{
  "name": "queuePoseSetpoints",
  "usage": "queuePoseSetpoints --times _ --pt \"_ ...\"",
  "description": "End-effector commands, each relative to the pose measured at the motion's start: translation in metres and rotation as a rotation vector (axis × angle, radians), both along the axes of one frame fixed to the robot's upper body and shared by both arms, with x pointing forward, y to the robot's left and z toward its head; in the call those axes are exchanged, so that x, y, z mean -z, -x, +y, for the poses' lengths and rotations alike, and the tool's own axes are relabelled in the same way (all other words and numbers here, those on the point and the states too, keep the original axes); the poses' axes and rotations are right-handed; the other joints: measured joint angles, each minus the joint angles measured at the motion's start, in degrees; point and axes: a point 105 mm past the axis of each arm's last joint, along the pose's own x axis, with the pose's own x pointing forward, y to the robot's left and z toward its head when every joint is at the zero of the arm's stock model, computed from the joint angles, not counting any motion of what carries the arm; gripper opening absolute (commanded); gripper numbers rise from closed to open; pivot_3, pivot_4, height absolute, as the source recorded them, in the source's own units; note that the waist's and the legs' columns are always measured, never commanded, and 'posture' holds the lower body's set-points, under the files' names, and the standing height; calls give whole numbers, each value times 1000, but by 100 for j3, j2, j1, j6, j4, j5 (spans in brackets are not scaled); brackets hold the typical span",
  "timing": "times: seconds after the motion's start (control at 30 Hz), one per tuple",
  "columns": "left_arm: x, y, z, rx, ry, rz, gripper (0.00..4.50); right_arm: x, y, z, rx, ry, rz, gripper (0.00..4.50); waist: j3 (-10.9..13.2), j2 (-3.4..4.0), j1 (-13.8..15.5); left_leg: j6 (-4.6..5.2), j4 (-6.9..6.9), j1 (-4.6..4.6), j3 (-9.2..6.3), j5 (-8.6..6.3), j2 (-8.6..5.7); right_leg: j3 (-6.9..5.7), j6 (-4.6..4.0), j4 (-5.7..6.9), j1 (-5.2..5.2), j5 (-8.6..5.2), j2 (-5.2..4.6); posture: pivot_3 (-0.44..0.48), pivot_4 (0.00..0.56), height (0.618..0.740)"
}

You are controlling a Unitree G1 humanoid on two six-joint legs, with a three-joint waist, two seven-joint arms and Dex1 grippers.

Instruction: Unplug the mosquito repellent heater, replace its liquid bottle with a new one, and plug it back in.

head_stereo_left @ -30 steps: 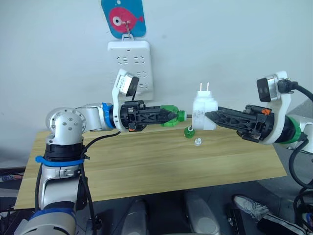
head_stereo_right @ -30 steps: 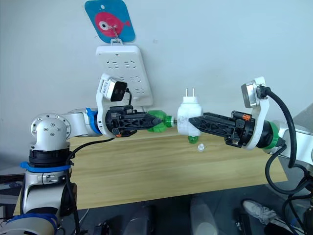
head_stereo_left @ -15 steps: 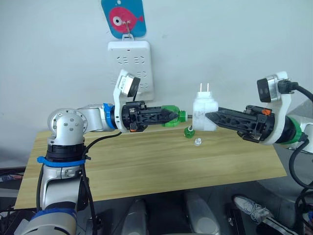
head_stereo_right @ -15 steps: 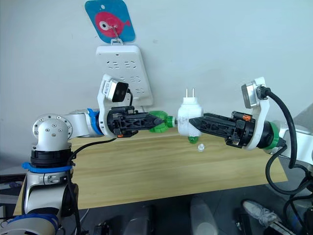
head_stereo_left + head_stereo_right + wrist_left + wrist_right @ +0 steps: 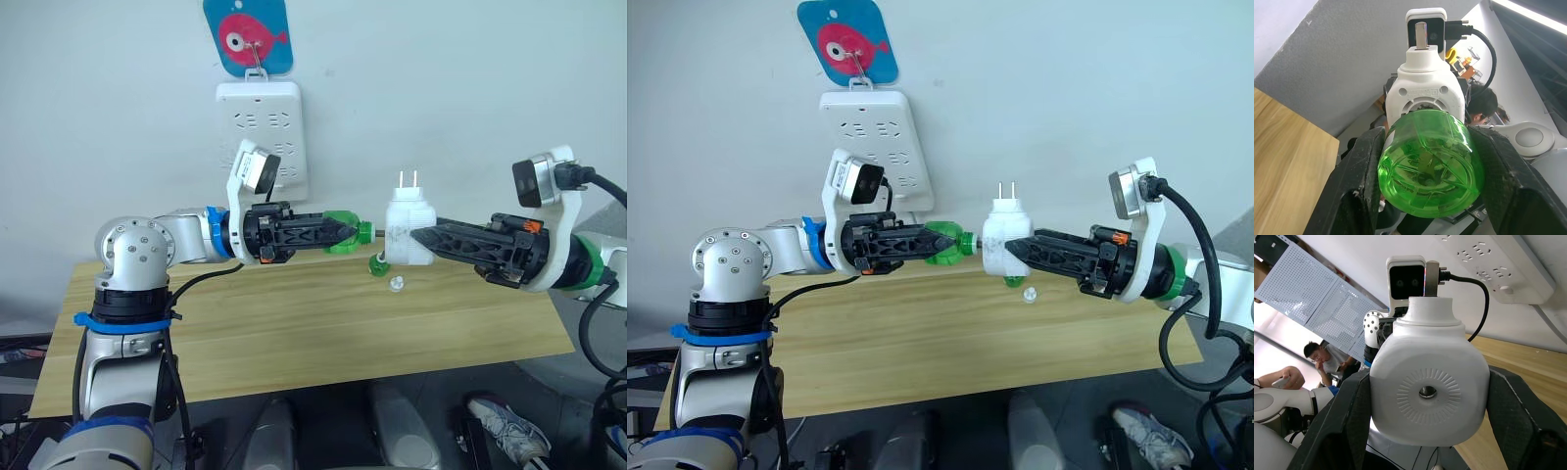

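1. Mosquito repellent heater [image 5: 409,230] hangs in the air above the wooden table [image 5: 294,328], clamped between the two black fingers of my right gripper [image 5: 419,236], its two metal prongs pointing upward.
2. My left gripper [image 5: 349,231] is closed on a green liquid bottle [image 5: 343,230], held level with its neck pointing at the heater's side.
3. From my left wrist, the bottle's round green base [image 5: 1430,169] sits squeezed between my fingers [image 5: 1359,181], and the heater's open socket lies straight behind it.
4. From my right wrist, the heater's round vent hole [image 5: 1426,392] faces me, with a finger [image 5: 1344,418] pressing each flank.
5. The bottle's neck is just beside the heater; it has not yet entered the socket.
6. On the table below the heater stand another small green bottle [image 5: 377,264] and, just beside it, a small clear cap [image 5: 396,284].
7. A white power strip [image 5: 263,137] hangs on the wall behind the table, under a blue fish tag [image 5: 248,37].
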Motion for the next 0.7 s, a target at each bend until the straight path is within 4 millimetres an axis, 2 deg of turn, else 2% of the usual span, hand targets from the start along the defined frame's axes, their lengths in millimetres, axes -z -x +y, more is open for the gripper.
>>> queuePoseSetpoints --times 0.03,0.7 --pt "-6 2 -1 0 10 -44 2303 -7 11 6 -58 -10 -31 2947 0 0 1 0 0 0 0 0 0 0 0 0 0 0 0 -223 235 734" --pt "-2 12 -6 53 6 -46 2303 -6 5 4 -17 -8 -22 2947 0 0 0 -2 0 0 0 1 0 0 0 0 0 0 0 -221 232 734"
